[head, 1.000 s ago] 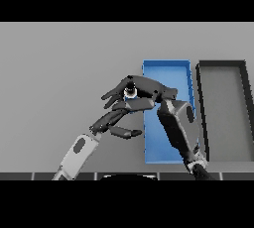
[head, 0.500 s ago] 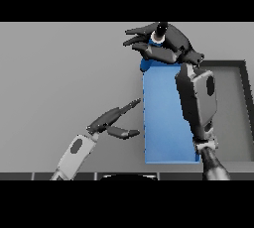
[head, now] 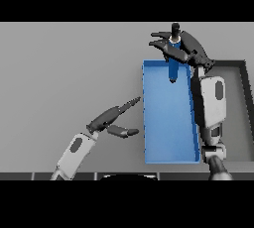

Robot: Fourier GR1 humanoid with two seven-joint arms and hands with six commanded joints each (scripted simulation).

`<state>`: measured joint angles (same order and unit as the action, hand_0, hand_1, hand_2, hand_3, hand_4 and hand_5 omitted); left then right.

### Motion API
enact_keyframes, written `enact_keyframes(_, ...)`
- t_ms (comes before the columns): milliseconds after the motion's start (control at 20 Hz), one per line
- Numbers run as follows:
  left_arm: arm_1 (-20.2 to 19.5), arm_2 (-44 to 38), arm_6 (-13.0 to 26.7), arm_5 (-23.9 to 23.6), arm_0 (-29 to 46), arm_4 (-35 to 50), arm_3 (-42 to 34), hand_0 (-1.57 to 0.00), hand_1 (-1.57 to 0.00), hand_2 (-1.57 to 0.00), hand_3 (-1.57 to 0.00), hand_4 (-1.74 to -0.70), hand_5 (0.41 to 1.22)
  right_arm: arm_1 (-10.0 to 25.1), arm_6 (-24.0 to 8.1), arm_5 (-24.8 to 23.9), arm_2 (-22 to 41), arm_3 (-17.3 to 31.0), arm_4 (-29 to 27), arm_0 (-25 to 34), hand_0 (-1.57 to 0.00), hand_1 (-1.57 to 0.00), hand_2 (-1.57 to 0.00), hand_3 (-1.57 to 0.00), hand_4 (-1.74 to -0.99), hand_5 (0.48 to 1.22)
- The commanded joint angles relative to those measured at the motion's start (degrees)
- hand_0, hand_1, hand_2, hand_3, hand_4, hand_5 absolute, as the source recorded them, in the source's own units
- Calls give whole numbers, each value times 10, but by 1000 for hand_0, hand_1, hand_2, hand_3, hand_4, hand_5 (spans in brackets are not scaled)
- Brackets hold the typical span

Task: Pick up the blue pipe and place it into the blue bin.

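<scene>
Blue pipe (head: 173,67) was held upright, dark cap on top, lower end hanging over far end of blue bin (head: 166,123). Pipe was gripped near its top by right robot hand (head: 184,47), fingers curled round it. Dark bin (head: 241,108) was seen at 3 o'clock of blue bin, just beside it. Left robot hand (head: 115,119) was found at 9 o'clock of blue bin, fingers spread straight above grey counter (head: 69,73), nothing held.

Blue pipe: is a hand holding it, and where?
Yes, the right hand holds the blue pipe near its top end, over the blue bin.
</scene>
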<state>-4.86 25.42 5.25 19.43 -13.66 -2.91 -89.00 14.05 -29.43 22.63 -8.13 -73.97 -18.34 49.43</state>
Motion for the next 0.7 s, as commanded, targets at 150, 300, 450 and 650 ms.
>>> enact_keyframes(150, -4, 1, -15, -9, 7, -12, -2, 1, 1, 1, 1, -927, 463, 3, -47, -22, -1, -15, 34, -60, -1571, -1571, -1571, -1571, -1500, 1221)
enact_keyframes(300, -4, 4, -16, -11, 6, -17, -2, 1, 1, 1, 1, -928, 466, -3, -55, -46, 11, -1, 64, -94, -1571, -1571, -1571, -1571, -1500, 1221)
enact_keyframes(450, -6, 1, -23, -14, 0, -22, 3, 1, 1, 1, 1, -925, 474, 15, -55, -80, 39, 42, 55, -110, -1571, -1571, -1571, -1571, -1498, 1221)
enact_keyframes(650, -5, 4, -25, -13, 5, -22, -3, 1, 1, 1, 1, -922, 481, 51, -55, -121, 119, 98, 2, -126, -1571, -1571, -1571, -804, -1616, 1221)
